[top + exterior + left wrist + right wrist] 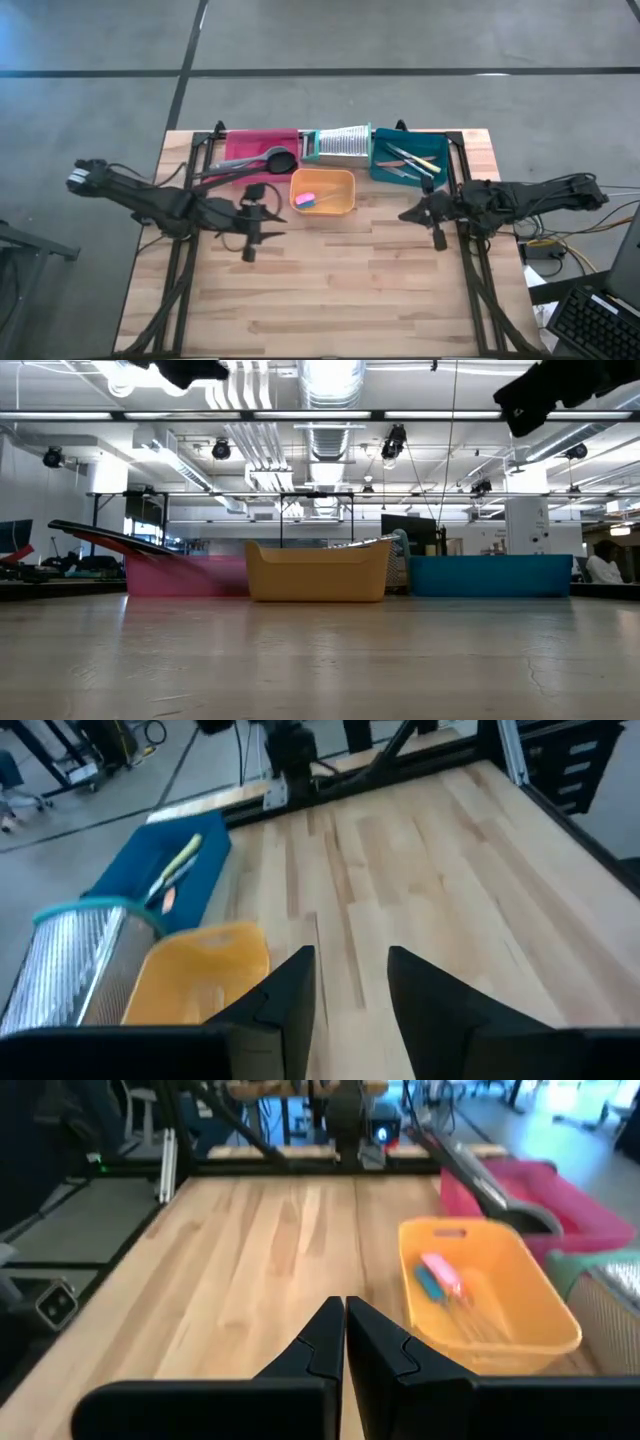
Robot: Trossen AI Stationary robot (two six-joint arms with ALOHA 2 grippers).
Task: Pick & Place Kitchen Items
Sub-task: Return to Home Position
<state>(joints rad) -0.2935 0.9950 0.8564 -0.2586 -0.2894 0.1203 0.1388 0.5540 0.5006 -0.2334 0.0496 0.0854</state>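
Observation:
Long-handled spoons and a black ladle lie in the pink tray, their handles sticking out over its left rim. Small pink and blue pieces lie in the orange tray. Yellow- and green-handled knives lie in the teal tray. My left gripper hovers open above the bare table, just left of the orange tray, with nothing between its fingers. My right gripper hovers shut and empty to the right of that tray, pointing toward the table's left.
A silver ribbed upright object stands between the pink and teal trays at the far edge. Black frame rails run along both table sides. The wooden table's near half is bare.

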